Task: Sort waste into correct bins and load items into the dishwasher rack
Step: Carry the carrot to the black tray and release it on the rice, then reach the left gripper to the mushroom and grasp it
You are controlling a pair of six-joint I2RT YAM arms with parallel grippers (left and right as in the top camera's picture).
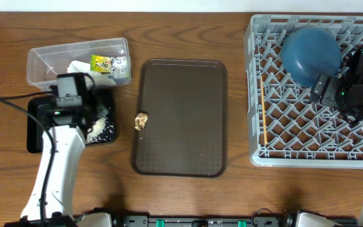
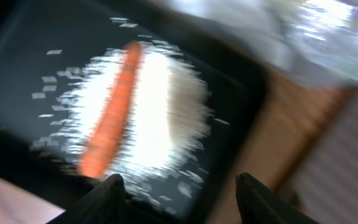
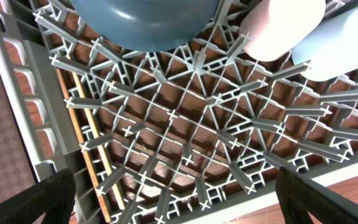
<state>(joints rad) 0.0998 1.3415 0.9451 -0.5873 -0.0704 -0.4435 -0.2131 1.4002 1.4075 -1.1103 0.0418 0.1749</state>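
My left gripper (image 2: 182, 193) is open and empty, hovering over the black tray (image 2: 17, 62). An orange carrot-like stick (image 2: 110, 118) lies there on a heap of white rice grains (image 2: 157, 112); this view is blurred. The clear tub (image 1: 43, 63) holds the white tissue (image 1: 80, 68) and the foil wrapper (image 1: 109, 63). A small brown food bit (image 1: 142, 120) lies at the brown tray's left edge. My right gripper (image 3: 176, 199) is open and empty above the grey rack (image 3: 191, 124). The rack holds the upturned dark blue bowl (image 1: 311, 55), pink cup (image 3: 281, 28), light blue cup (image 3: 347, 43) and chopsticks (image 1: 265, 120). The white bowl is out of view.
The large brown serving tray (image 1: 181, 116) lies between the bins and the rack (image 1: 257, 126). The black tray (image 1: 33, 135) sits just in front of the clear tub, partly under my left arm. A cable on my left arm loops out over the table's left side.
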